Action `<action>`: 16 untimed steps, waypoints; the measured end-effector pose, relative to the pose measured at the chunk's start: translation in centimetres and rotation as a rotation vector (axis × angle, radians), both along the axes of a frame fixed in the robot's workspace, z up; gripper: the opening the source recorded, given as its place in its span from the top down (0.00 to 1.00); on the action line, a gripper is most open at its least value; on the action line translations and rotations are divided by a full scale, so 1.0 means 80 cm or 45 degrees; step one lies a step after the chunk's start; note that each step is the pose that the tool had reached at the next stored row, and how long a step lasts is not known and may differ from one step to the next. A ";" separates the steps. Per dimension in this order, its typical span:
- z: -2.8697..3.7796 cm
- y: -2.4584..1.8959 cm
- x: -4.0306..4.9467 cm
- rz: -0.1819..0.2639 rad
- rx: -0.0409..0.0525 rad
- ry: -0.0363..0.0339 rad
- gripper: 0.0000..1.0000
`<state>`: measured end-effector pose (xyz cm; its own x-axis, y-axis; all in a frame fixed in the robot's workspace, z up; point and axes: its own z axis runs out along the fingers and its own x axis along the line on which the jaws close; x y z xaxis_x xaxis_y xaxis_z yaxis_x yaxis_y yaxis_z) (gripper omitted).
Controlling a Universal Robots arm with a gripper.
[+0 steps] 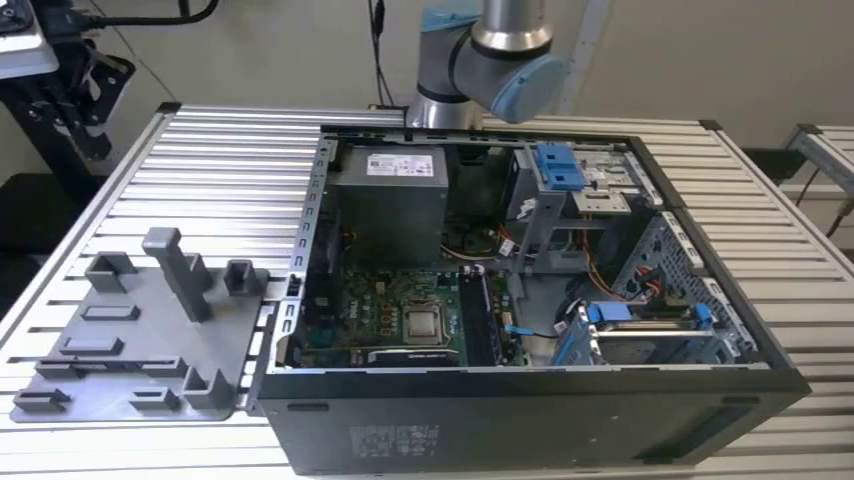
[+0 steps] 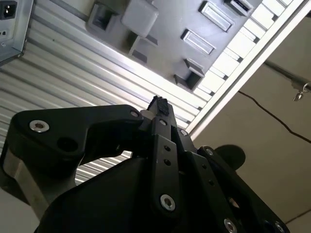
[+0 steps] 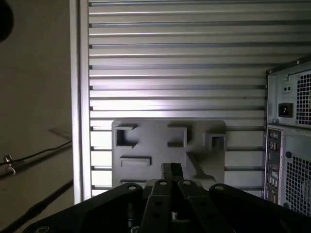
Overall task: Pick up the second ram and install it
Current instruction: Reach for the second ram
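In both wrist views my gripper (image 2: 158,103) (image 3: 171,169) hangs high above the slatted table, its black fingertips pressed together and shut on nothing I can see. Far below it lies the grey holder tray (image 3: 160,145) (image 2: 160,29) (image 1: 134,340) with upright posts; I see a thin dark stick in its pockets. In the exterior view a long dark stick (image 1: 477,312) stands on edge in the motherboard slots just right of the processor (image 1: 424,323). I cannot tell whether that stick is the second ram.
The open computer case (image 1: 534,400) lies on its side on the aluminium slat table (image 1: 227,170), with a power supply (image 1: 390,200) and blue drive brackets (image 1: 561,165) inside. Its rear panel (image 3: 291,145) borders the tray. The arm's elbow (image 1: 501,60) rises behind the case.
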<state>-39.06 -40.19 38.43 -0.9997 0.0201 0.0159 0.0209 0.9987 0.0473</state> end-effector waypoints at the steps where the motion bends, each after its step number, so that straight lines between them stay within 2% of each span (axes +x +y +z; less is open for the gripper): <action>1: -0.0001 0.0000 -0.004 0.000 0.000 0.0000 0.89; 8: -0.0003 0.0000 -0.026 0.002 0.000 -0.0002 0.89; 13: -0.0003 -0.0007 -0.027 0.002 0.000 -0.0001 0.89; 16: -0.0005 -0.0059 -0.027 0.002 0.000 -0.0002 0.89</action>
<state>-41.23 -40.66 38.39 -0.9997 0.0186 0.0157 0.0194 0.9987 0.0474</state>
